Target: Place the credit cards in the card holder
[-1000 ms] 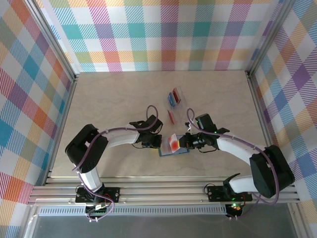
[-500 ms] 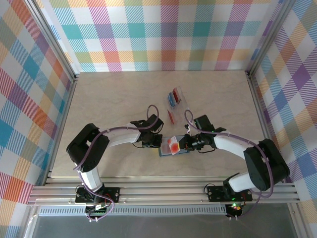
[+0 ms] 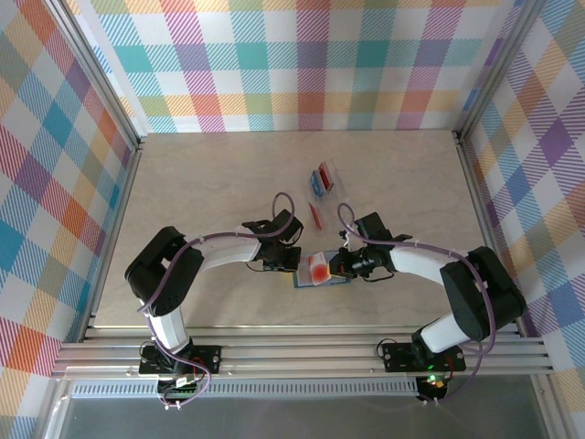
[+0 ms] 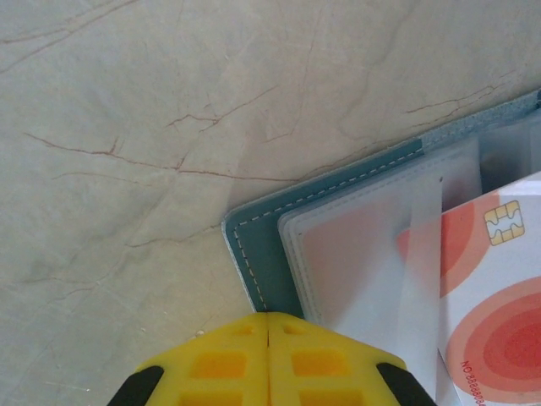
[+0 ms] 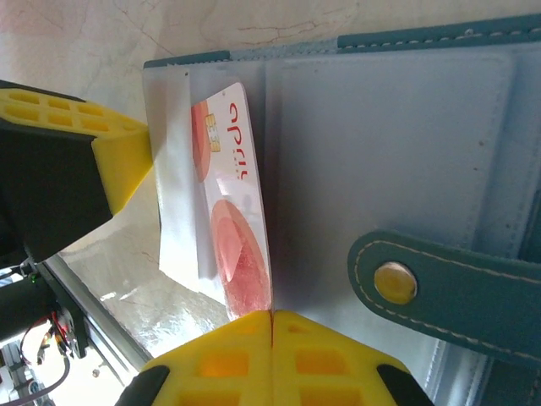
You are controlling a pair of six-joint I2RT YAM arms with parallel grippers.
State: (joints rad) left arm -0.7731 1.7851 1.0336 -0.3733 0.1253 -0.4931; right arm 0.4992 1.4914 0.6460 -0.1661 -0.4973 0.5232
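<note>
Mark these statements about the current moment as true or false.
1. The card holder lies open on the table. True.
2. The right hand is shut on a red-and-white card. True.
3. The left hand is wide open. False: it is shut, at the holder's corner.
4. The clear case is empty. False: blue and red cards sit in it.

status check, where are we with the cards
left gripper shut at card holder corner. right gripper shut on red credit card, at the holder's clear sleeve, not fully in. loose red card and clear case farther back, no obstruction.
</note>
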